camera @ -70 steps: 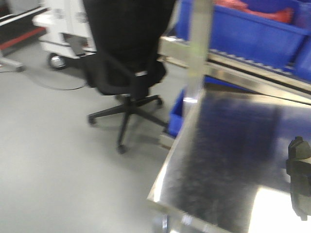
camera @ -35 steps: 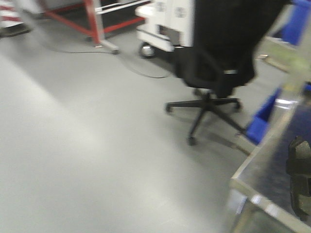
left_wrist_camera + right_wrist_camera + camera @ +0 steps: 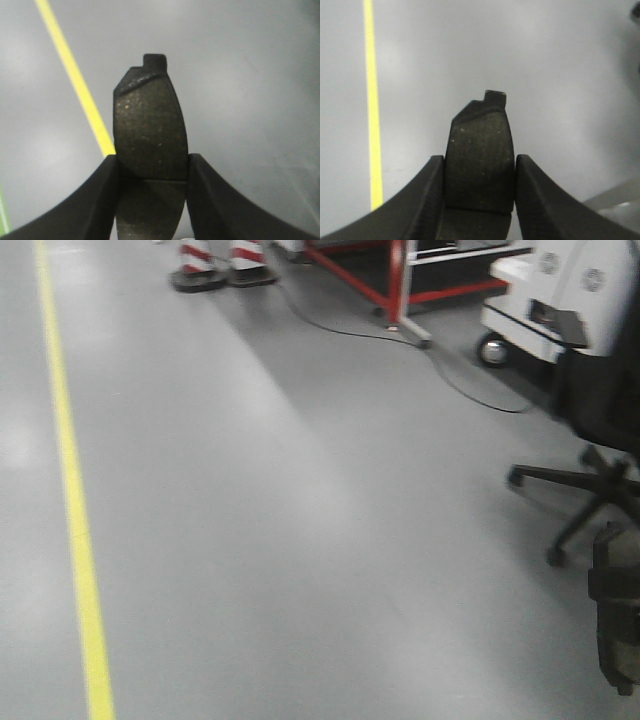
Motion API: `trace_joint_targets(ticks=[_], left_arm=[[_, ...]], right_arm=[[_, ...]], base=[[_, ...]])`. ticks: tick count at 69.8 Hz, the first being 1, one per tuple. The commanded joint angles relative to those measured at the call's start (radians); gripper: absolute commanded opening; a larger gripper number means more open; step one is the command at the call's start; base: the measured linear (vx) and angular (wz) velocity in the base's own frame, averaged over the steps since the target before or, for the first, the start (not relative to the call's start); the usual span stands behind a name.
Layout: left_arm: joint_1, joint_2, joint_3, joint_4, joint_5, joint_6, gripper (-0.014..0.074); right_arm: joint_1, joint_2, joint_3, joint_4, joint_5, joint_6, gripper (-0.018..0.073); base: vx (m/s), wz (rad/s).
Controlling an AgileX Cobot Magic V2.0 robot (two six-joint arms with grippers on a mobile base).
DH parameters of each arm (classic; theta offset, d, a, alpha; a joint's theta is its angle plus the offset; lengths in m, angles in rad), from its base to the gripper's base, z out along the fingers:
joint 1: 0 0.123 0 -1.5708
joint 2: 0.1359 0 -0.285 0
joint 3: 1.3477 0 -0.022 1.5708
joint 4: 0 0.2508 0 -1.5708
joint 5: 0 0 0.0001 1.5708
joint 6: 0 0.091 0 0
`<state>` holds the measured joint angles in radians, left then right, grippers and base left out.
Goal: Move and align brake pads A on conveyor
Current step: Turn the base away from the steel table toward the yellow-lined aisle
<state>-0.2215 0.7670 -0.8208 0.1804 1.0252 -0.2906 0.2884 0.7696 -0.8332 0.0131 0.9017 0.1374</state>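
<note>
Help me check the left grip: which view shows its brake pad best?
The left wrist view: the brake pad fills the centre, pinched in the left gripper. The right wrist view shows only the other pad; the front view, neither clearly.

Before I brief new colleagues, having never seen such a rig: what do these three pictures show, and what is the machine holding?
This is a two-armed robot on a wheeled base. The front-facing picture looks out from the robot over a grey floor with a yellow line, an office chair and a red frame. No conveyor shows in it.

The other two pictures come from cameras on the wrists, each looking along its own gripper. The left gripper is shut on a brake pad, a dark, flat, slightly curved piece with a groove across it. The right gripper is shut on a second brake pad of the same kind. Both pads hang above bare floor, not over a table.
</note>
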Motion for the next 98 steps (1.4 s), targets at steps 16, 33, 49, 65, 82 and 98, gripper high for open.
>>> trace_joint_targets(ticks=[16,33,49,65,82,98], left_arm=[[0.001,-0.005,-0.03,0.011,-0.059,-0.001,-0.0006],[0.001,-0.005,-0.03,0.011,-0.058,-0.001,-0.0006],[0.001,-0.005,-0.03,0.011,-0.036,-0.001,-0.0006],[0.001,-0.005,-0.03,0.011,0.06,-0.001,-0.0006],[0.001,-0.005,-0.03,0.011,0.149,-0.001,-0.0006],[0.001,-0.005,-0.03,0.011,0.23,-0.001,-0.0006]], right_arm=[[-0.001,-0.004,-0.028,-0.006,-0.07,-0.007,-0.0008],[-0.001,-0.004,-0.028,-0.006,-0.07,-0.007,-0.0008],[-0.001,-0.004,-0.028,-0.007,-0.07,-0.007,-0.0008],[-0.001,-0.004,-0.028,-0.008,-0.07,-0.007,-0.0008],[-0.001,-0.004,-0.028,-0.006,-0.07,-0.007,-0.0008],[-0.001,-0.004,-0.028,-0.006,-0.07,-0.007,-0.0008]], base=[[-0.19,0.73],[-0.17,0.65],[-0.12,0.45],[0.0,0.1],[0.09,0.02],[0.2,0.13]])
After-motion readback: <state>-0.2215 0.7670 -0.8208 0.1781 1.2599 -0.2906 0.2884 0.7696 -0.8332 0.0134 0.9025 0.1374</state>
